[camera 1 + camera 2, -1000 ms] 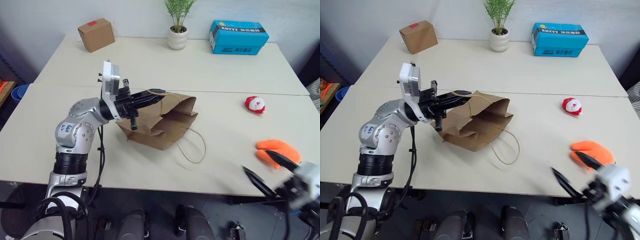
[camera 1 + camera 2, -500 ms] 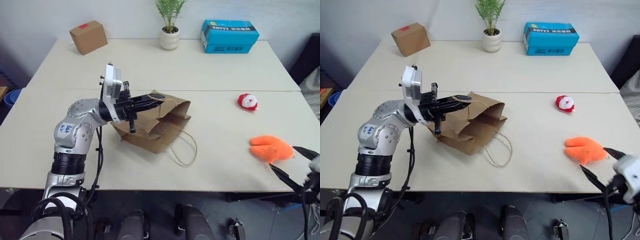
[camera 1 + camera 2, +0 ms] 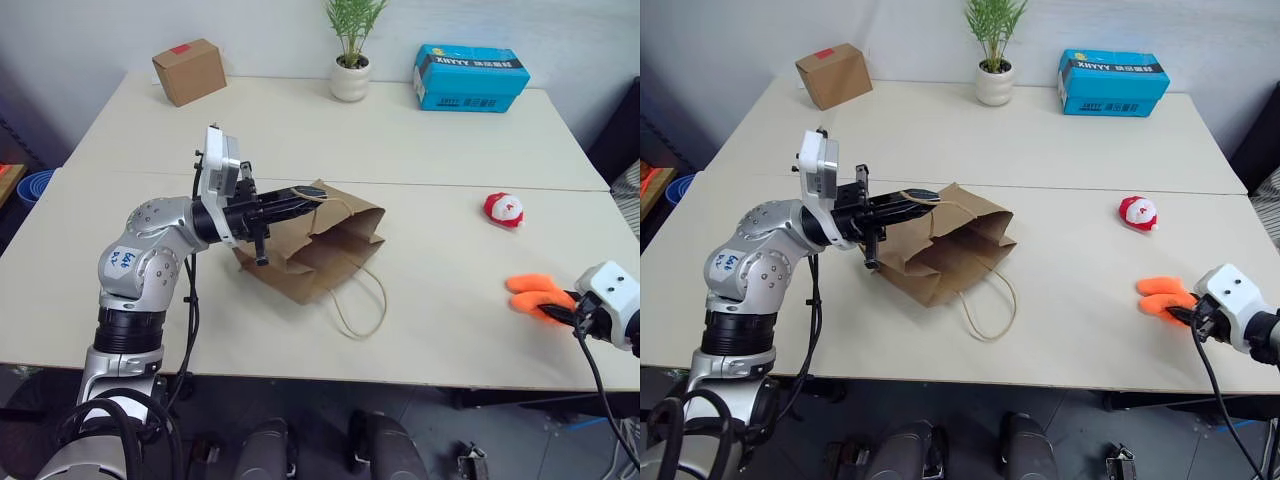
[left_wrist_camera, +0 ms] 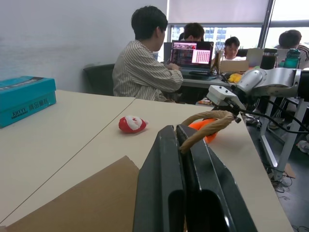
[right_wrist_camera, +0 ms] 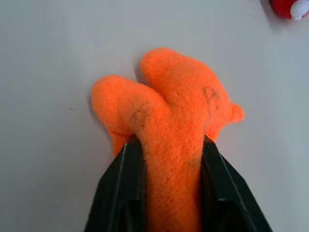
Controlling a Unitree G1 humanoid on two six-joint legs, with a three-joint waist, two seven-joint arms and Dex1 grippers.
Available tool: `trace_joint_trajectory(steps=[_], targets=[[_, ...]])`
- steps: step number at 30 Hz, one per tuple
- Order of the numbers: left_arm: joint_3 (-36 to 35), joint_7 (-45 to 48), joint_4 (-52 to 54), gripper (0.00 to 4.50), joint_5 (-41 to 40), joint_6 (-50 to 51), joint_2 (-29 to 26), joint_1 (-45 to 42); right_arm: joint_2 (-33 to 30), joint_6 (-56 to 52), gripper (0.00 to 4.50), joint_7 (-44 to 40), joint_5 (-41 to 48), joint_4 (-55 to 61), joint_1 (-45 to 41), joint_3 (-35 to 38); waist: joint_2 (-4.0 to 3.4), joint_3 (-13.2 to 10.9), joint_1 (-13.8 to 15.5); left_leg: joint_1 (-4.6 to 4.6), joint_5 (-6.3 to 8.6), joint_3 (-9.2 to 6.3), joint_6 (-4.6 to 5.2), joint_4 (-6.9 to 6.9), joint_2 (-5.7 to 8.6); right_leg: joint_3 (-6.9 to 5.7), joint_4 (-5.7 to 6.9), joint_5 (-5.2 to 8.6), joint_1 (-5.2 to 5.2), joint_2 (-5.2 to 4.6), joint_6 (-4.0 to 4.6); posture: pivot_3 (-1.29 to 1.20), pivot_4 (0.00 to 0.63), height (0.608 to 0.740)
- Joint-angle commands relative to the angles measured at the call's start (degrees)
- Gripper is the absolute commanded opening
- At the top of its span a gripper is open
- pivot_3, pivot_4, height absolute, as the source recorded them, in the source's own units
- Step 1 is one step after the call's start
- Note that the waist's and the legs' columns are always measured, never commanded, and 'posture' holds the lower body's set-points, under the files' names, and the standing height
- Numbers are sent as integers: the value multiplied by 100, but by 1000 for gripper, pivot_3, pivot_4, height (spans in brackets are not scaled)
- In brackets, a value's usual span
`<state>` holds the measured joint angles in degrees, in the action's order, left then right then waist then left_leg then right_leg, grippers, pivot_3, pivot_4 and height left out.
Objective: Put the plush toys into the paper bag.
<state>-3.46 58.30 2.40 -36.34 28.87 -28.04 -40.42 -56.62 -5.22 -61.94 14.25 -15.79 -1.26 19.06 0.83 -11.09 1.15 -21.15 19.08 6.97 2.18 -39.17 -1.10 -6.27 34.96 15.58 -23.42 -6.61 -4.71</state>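
Two grippers engaged, one toy still loose on the table (image 3: 300, 130).
The paper bag (image 3: 320, 245) lay on its side near the table's middle, its cord handle (image 4: 205, 124) pinched in the clenched left gripper (image 3: 300, 198); a slipped cord would have let the mouth sag shut. At the near right edge the orange plush toy (image 5: 166, 111) was bunched between the closed jaws of the right gripper (image 5: 169, 193); soft pile could have slid free in transit. The red-and-white plush toy (image 3: 503, 209) sat well apart, ungrasped.
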Motion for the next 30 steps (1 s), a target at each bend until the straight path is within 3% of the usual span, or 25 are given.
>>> trace_joint_trajectory(steps=[1,6,9,15,18,30], targets=[[-142,-6,263,0,-202,34,-10,-122,375,-418,317,-947,1629,1775,282,158,-4,-2,-14,-1,2,0,-7,1,-8,-2,0,1,-1,6,3,0,150,740],[-103,-23,190,0,-281,130,100,-103,1060,-1483,304,-154,2514,3768,-316,-725,-32,-15,-49,-1,4,1,-17,2,-17,-5,15,3,-7,12,5,0,150,740],[-74,-35,141,0,-292,138,166,-147,1573,-1831,303,436,2314,4131,-932,-1442,-32,-15,-44,-4,5,-4,-17,1,-14,-5,10,4,-10,8,8,0,150,740],[-98,-23,62,0,-460,295,359,-250,2676,-1701,303,1796,703,3355,-2062,-2708,-31,-15,5,-25,4,-3,-15,0,-3,-9,25,5,-27,5,9,0,150,740],[-75,52,137,0,-534,396,336,-204,2986,-1648,303,2026,146,2684,-2624,-3086,-31,-15,-10,-31,1,0,-6,-1,8,-13,29,4,-31,8,8,0,150,740],[-29,184,-74,0,-393,143,458,-183,4073,-1974,303,2229,-405,1531,-3725,-3562,-32,-15,-173,-34,-1,-4,-5,-1,4,-19,35,5,-34,12,8,0,150,740]])
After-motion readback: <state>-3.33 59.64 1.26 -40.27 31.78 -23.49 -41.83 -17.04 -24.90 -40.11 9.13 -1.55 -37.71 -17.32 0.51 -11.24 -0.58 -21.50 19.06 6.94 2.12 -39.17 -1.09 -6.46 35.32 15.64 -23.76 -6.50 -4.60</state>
